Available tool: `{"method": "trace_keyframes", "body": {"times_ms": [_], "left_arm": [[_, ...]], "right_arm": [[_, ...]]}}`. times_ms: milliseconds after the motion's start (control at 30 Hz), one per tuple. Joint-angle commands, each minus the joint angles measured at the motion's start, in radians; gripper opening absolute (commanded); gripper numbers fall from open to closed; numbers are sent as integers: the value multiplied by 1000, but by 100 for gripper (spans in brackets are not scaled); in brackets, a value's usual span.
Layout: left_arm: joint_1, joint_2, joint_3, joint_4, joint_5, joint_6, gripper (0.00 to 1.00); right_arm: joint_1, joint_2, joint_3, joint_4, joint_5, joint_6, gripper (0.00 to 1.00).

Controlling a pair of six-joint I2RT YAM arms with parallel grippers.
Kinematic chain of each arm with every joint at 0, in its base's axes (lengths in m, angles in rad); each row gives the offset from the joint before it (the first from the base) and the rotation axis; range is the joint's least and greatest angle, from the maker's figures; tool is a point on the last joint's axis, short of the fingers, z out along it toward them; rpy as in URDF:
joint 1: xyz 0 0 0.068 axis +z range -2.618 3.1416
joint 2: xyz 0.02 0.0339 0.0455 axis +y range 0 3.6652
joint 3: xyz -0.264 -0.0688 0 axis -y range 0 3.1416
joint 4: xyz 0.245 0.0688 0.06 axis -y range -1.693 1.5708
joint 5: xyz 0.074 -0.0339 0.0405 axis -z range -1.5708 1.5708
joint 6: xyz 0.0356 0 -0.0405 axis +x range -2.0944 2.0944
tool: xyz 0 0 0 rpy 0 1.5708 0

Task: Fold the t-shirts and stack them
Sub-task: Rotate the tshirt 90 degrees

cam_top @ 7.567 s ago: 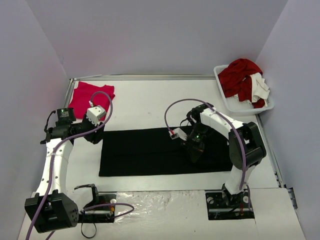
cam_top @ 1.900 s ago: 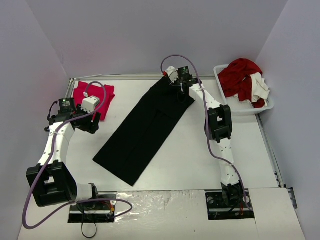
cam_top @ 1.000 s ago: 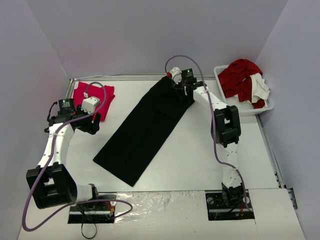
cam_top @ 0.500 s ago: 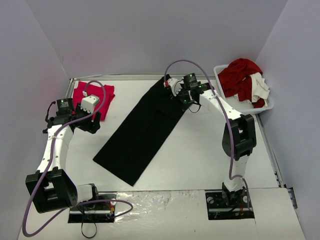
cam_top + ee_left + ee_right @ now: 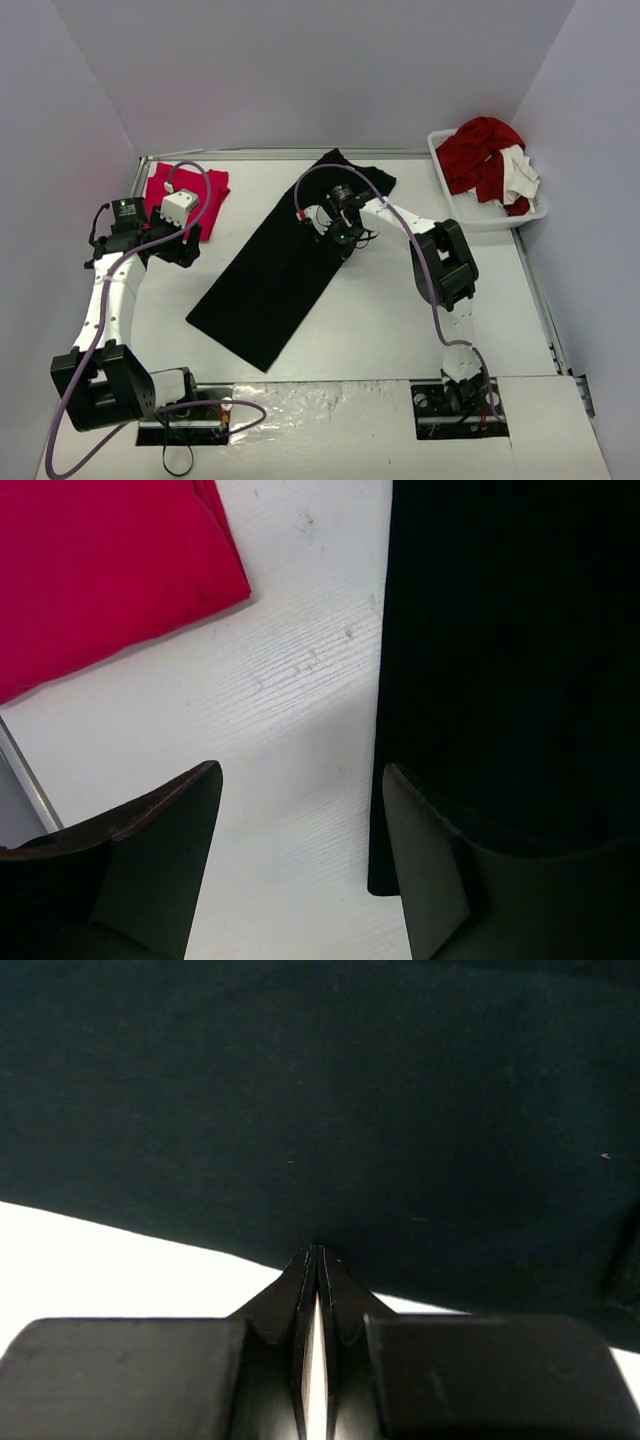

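Observation:
The black t-shirt [image 5: 285,265] lies folded into a long strip, slanting from far centre to near left; it also shows in the left wrist view [image 5: 510,630] and the right wrist view [image 5: 330,1090]. The pink-red t-shirt [image 5: 185,192] lies folded at the far left and shows in the left wrist view [image 5: 95,570]. My left gripper [image 5: 187,252] [image 5: 300,775] is open and empty over bare table between the two shirts. My right gripper [image 5: 338,238] [image 5: 317,1250] is shut, its tips at the black shirt's right edge, with no cloth seen between them.
A white basket [image 5: 478,214] with red and white clothes [image 5: 485,150] stands at the far right. Grey walls close the table on three sides. A metal rail [image 5: 140,185] runs along the far and left edges.
My right gripper has moved from the black shirt's far end toward me and leftward to its right edge. The left arm and both shirts have hardly moved.

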Motion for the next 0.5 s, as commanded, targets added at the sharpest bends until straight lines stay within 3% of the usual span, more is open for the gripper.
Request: {"method": "trace_keyframes", "body": {"times_ms": [0,467], "left_arm": [[7,-24,-6,6,8,-10,64],[6,-6,0,5,34,-8,64]], "right_arm": [[-3,29,20,-41,20,-8,0],[-98,172,212,-41,281,36,0]]}}
